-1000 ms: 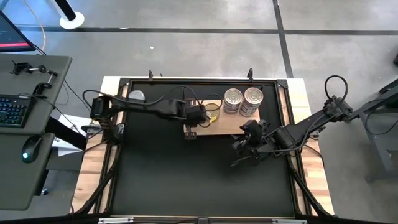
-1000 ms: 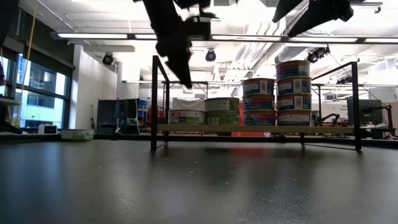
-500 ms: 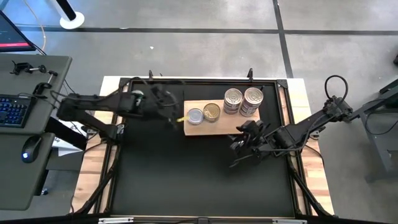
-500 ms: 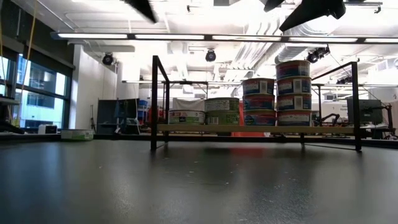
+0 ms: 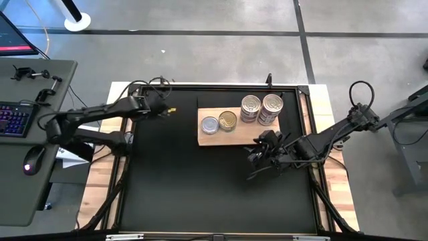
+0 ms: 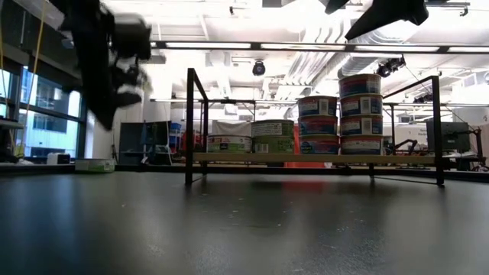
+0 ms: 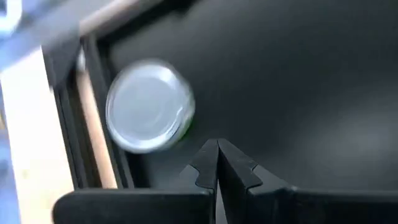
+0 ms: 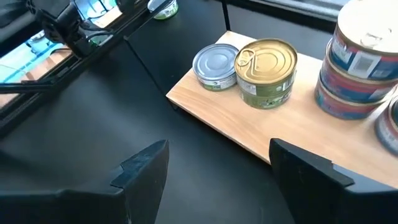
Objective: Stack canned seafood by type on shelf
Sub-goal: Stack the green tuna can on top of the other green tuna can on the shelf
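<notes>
Lying just beside left tool (image 7: 217, 163): tin (image 7: 149, 106)

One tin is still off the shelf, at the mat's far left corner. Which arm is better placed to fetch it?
Left. Its claw, shut, is beside the loose tin, while the right claw hangs open near the shelf.

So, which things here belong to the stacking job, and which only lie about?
Job: shelf, two tin stacks, silver-lid tin, gold-lid tin, loose tin near left pincer; right pincer waits by shelf.
Lying about: keyboard, mouse, side desk.
</notes>
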